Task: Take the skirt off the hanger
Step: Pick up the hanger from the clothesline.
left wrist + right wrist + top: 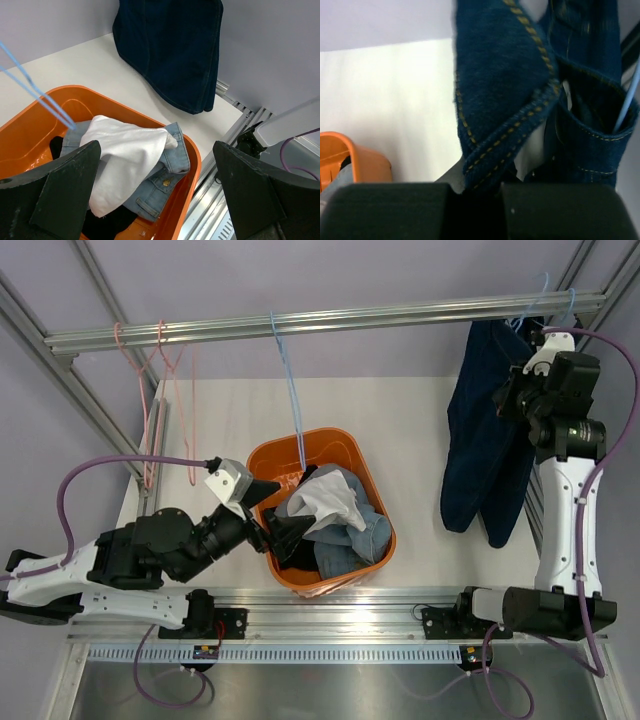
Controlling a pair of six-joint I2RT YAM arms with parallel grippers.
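Observation:
A light-blue denim garment with a waistband and a brass button lies crumpled in the orange bin (300,440) (196,159), partly under a white garment (325,505) (125,155). It is on no hanger. Thin pink hangers (148,430) hang bare from the rail at the left. My left gripper (272,532) (157,200) is open above the bin's near-left side and holds nothing. My right gripper (515,390) (472,187) is up at the right end of the rail, shut on a stitched edge of the dark navy skirt (480,440) (500,65).
The navy skirt hangs from a light-blue hanger (540,295) (627,105) at the right end of the metal rail (330,320). Another light-blue hanger (290,380) (35,95) hangs over the bin. A black garment (290,540) also lies in the bin.

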